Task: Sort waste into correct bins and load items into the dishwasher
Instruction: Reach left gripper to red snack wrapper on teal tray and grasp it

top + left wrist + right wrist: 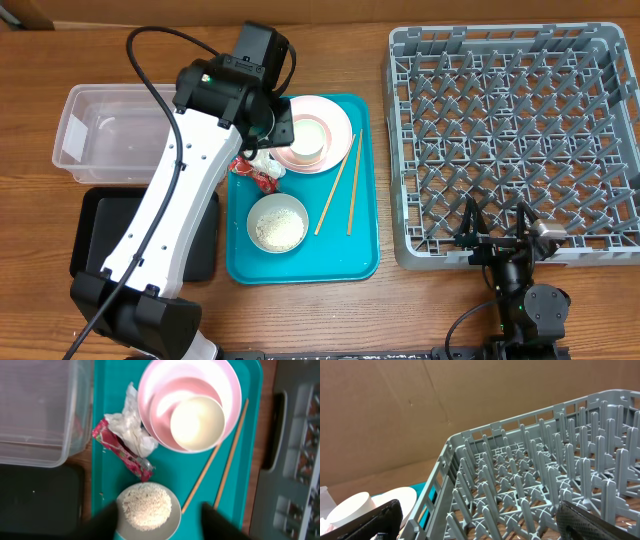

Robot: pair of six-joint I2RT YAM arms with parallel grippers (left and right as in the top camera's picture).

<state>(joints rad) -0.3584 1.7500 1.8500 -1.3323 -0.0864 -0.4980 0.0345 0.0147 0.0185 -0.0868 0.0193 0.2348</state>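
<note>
Waste-sorting step, unstarted. Left gripper (159, 512) hung spread, empty, over plate's left edge. Tissue (131, 430), red wrapper (120, 449) lay on teal tray (170, 467) beside plate (150, 382). Right gripper (479, 510) spread, empty, by rack (520, 485). Next: likely pinch on tissue, clear of plate.

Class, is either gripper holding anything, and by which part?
Nothing is held: the left gripper and right gripper both stand open, gripping nothing.
</note>
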